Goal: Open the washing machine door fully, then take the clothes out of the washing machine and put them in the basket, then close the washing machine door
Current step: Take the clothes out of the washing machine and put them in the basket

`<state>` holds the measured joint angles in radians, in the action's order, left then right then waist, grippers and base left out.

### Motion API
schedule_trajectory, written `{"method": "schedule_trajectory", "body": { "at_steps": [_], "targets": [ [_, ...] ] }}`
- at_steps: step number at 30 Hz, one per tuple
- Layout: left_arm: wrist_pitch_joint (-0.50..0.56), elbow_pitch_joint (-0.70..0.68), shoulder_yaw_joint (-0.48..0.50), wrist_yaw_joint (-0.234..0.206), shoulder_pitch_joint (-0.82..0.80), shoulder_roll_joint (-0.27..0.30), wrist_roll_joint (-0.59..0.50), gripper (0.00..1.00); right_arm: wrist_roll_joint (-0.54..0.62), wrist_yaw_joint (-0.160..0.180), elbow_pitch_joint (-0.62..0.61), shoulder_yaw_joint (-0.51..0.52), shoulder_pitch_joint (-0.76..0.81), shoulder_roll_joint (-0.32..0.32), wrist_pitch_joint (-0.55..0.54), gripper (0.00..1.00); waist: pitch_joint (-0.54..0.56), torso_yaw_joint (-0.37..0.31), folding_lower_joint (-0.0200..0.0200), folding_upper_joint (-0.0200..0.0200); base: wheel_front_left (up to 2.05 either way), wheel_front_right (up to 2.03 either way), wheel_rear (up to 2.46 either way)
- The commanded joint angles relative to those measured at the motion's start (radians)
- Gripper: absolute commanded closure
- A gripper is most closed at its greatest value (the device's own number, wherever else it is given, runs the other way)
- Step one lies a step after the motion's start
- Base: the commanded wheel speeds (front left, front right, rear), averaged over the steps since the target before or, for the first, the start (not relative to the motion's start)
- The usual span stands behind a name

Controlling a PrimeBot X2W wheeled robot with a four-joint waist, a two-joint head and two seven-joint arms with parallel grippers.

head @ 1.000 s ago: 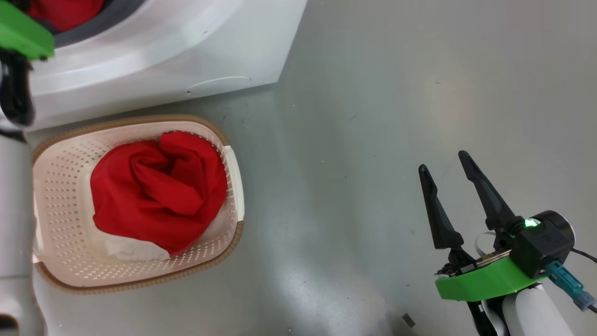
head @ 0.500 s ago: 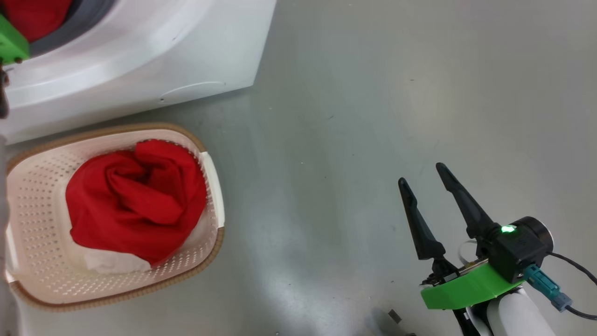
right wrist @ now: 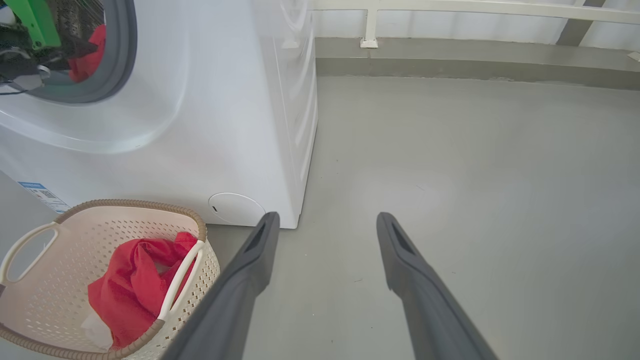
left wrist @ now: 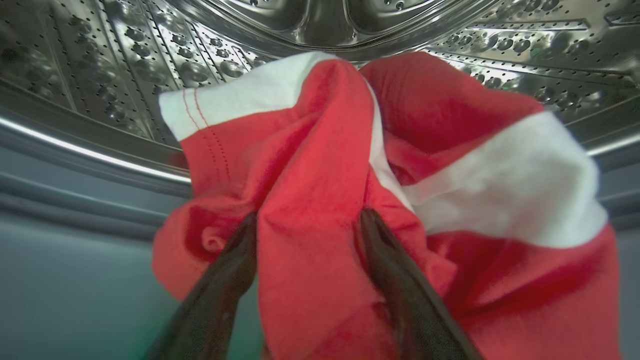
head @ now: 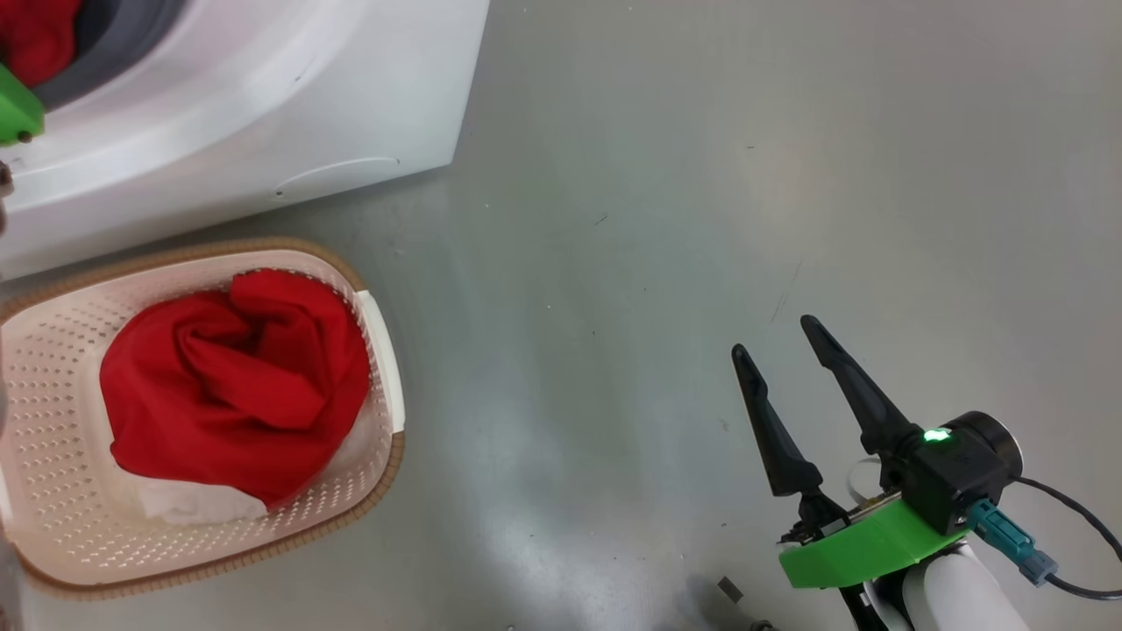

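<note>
Grey floor before the washing machine: basket lengthwise along its front, red garment inside. Straddles clothes in the drum with left gripper, jaws apart. Holds right gripper over floor, jaws apart.

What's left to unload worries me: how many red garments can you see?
2: one garment in the basket, another garment in the drum at the left hand; more may hide behind.

Washing machine label: print too small.
</note>
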<state>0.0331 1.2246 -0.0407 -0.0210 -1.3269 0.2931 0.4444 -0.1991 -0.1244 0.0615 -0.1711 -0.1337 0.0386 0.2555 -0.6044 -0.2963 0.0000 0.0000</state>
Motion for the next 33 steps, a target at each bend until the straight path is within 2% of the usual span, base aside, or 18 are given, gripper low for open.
{"method": "schedule_trajectory", "body": {
  "at_steps": [1,2,6,20,26,33],
  "targets": [
    [-0.014,-0.014,0.007,0.015,-0.018,0.043,0.005,0.29,-0.012,-0.006,-0.016,-0.018,-0.013,0.012,0.006,0.00,-0.003,0.003,0.0000,0.0000,0.00,0.00,0.00],
    [-0.020,-0.014,0.005,0.022,-0.021,0.042,0.005,0.51,-0.011,-0.006,-0.016,-0.017,-0.015,0.012,0.006,0.00,-0.004,0.005,0.0000,0.0000,0.00,0.00,0.00],
    [-0.049,-0.012,-0.002,0.041,-0.024,0.037,0.007,1.00,-0.014,-0.006,-0.017,-0.015,-0.019,0.012,0.006,0.00,-0.005,0.012,0.0000,0.0000,0.00,0.00,0.00],
    [-0.170,-0.034,-0.020,0.093,-0.005,0.013,0.019,1.00,-0.010,-0.006,-0.027,0.007,-0.037,0.012,0.006,0.00,-0.021,0.065,0.0000,0.0000,0.00,0.00,0.00],
    [-0.225,-0.081,-0.042,0.112,0.026,0.012,0.009,1.00,-0.013,-0.006,-0.030,0.017,-0.038,0.012,0.006,0.00,-0.022,0.087,0.0000,0.0000,0.00,0.00,0.00],
    [-0.267,-0.186,-0.053,0.115,0.124,0.016,0.005,1.00,-0.018,-0.006,-0.034,0.030,-0.042,0.012,0.006,0.00,-0.012,0.112,0.0000,0.0000,0.00,0.00,0.00]
  ]
}}
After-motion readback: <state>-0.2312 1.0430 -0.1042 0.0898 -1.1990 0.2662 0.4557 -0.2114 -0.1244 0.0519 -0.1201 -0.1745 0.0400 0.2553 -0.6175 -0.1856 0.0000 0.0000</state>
